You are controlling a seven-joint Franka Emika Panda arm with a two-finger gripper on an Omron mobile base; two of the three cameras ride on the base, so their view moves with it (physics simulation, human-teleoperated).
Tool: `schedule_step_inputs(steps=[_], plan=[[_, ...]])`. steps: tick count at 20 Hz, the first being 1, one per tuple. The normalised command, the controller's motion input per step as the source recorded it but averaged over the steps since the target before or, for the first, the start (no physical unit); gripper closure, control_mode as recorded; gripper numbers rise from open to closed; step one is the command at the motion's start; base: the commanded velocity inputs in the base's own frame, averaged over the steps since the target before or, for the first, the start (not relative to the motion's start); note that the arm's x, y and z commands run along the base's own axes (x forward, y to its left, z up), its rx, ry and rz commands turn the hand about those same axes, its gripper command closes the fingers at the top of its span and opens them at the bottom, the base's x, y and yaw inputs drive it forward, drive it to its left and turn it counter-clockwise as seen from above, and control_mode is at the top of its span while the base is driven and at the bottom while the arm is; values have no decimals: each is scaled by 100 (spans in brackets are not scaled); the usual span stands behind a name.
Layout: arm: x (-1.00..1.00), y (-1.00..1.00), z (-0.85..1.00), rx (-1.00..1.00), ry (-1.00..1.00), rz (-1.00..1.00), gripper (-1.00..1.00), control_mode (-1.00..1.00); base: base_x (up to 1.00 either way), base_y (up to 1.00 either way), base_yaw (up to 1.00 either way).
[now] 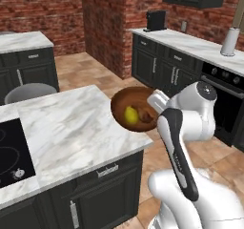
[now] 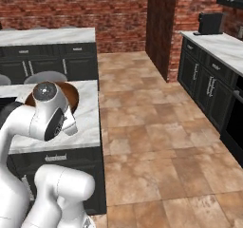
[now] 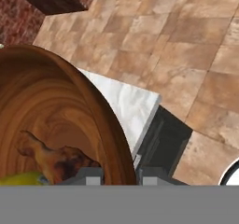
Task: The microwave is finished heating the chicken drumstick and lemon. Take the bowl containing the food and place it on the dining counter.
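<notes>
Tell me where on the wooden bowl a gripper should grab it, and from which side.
Grip the bowl by its thin rim, one finger inside and one outside the wall. That is how the gripper holds it now, shut on the rim nearest the arm. The body looks too wide to span, and the lemon and chicken drumstick fill the middle.

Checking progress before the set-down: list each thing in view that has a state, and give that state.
bowl: held at its rim, tilted, at the counter's corner
lemon: inside the bowl
chicken drumstick: inside the bowl
gripper: fingers shut on the bowl's rim
dining counter: bowl not yet set down
</notes>
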Motion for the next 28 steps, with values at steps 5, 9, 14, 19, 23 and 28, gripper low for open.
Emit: schedule_step_inputs(steps=[5, 9, 14, 19, 23, 28], plan=[[100, 39, -17, -2, 42, -7, 100, -100, 0, 0, 0], [56, 3, -41, 10, 20, 0, 100, -100, 0, 0, 0], [20, 24, -27, 10, 1, -2, 100, -100, 0, 0, 0], [92, 90, -34, -5, 0, -11, 100, -100, 0, 0, 0], [100, 82, -45, -12, 0, -12, 100, -100, 0, 0, 0], [98, 44, -62, -13, 5, -7, 100, -100, 0, 0, 0]])
